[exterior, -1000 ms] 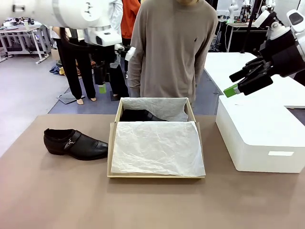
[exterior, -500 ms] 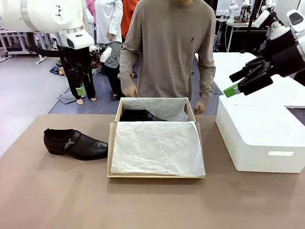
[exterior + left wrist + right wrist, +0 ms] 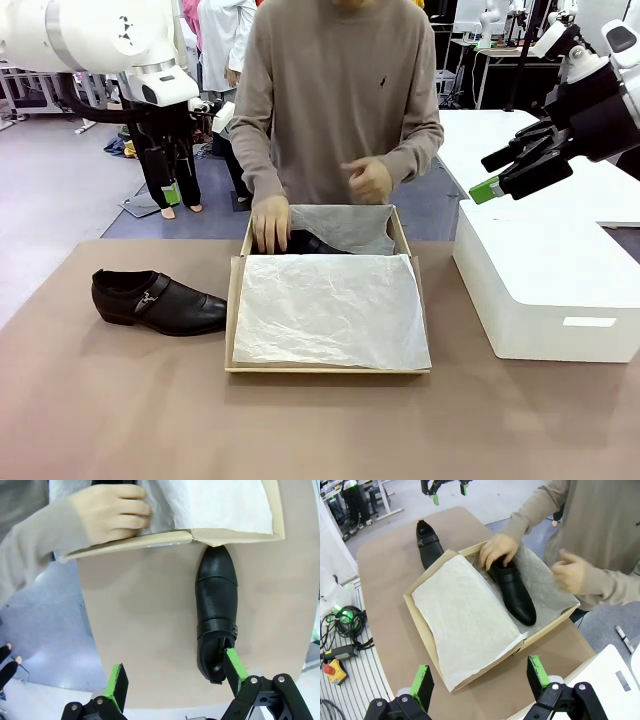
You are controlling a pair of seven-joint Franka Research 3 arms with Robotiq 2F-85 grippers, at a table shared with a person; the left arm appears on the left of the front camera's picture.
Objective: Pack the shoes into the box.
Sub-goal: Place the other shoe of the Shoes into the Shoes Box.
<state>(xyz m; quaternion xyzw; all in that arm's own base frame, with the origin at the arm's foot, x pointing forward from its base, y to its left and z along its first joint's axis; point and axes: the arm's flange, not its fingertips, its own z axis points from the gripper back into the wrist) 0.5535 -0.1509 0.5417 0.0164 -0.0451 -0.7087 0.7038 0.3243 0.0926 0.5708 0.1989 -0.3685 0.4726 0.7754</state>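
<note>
First shoe [image 3: 512,592] in box [image 3: 330,369], person's hand [image 3: 497,550] on it; right gripper [image 3: 480,675] idle, agape; left gripper [image 3: 176,675] agape over second shoe [image 3: 216,605], should descend to grasp

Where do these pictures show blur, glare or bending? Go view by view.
Front view: even light, the person's raised hand slightly motion-blurred. Left wrist view: table edge bows; soft sheen on the shoe. Right wrist view: sharp except for the person's blurred raised hand, highlights on the boxed shoe.

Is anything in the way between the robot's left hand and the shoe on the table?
Nothing visible. The left hand hangs open, up off the table, with only air between it and the shoe. The person's hand is at the box, not over the shoe.
</note>
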